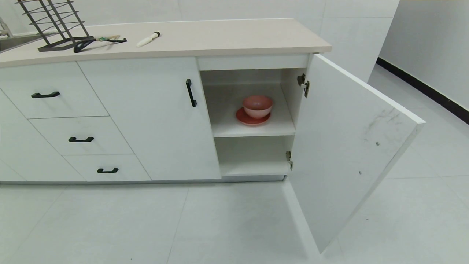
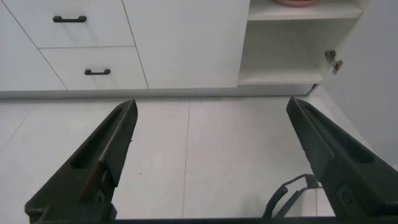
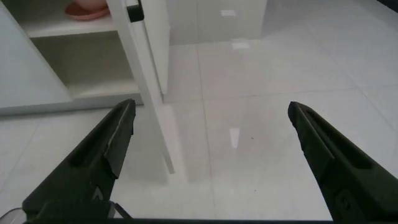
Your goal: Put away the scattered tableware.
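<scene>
A pink bowl [image 1: 257,105] sits on a red plate [image 1: 249,119] on the upper shelf of the open cabinet [image 1: 253,128]. On the countertop [image 1: 220,35] lie a black-handled utensil [image 1: 86,44] and a white-handled tool [image 1: 147,39]. My left gripper [image 2: 211,104] hangs open and empty above the floor in front of the cabinet, with the plate's edge [image 2: 292,2] far ahead. My right gripper [image 3: 211,106] is also open and empty, low over the floor beside the open door's edge [image 3: 149,74]; the bowl [image 3: 87,7] shows beyond it.
The cabinet door [image 1: 348,146] swings wide open to the right, jutting out over the floor. A black wire rack [image 1: 55,24] stands at the counter's left by a sink [image 1: 14,41]. Drawers [image 1: 73,139] and a shut door [image 1: 154,117] lie left of the opening. The lower shelf [image 1: 253,165] holds nothing.
</scene>
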Controlling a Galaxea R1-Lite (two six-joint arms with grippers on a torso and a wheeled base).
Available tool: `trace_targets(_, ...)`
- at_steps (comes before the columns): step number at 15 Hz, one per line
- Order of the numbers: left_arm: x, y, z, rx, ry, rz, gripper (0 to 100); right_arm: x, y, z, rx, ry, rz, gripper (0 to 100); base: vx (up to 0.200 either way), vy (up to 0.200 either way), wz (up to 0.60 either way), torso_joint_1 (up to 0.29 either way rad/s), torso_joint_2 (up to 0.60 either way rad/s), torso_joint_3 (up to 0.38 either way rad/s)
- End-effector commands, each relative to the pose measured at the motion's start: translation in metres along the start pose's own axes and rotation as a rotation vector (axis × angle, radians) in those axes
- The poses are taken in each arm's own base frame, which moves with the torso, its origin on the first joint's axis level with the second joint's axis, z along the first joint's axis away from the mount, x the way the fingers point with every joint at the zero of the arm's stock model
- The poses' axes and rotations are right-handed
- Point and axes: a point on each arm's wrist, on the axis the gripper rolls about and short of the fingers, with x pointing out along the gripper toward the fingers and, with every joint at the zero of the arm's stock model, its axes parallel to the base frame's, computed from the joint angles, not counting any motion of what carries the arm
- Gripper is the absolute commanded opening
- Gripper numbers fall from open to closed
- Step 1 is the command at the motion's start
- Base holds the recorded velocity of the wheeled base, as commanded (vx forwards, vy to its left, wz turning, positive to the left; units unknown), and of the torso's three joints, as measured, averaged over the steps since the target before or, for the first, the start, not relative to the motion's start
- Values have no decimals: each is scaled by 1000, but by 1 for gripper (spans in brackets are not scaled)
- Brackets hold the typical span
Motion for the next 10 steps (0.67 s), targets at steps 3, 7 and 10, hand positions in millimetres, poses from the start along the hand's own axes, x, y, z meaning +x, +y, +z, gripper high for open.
trace_targets(3, 0, 0, 0, -1, 1, 3, 100, 0, 0, 0, -18, 6, 7, 0, 0, 0, 0, 0, 0, 0)
trace_targets(7, 0, 0, 0, -6, 1, 1, 100, 0, 0, 0, -10, 1, 6, 0, 0, 0, 0, 0, 0, 0)
trace_targets(10, 0, 0, 0, -4, 1, 1, 100, -2, 1, 51, 2, -234, 35, 0, 0, 0, 0, 0, 0, 0)
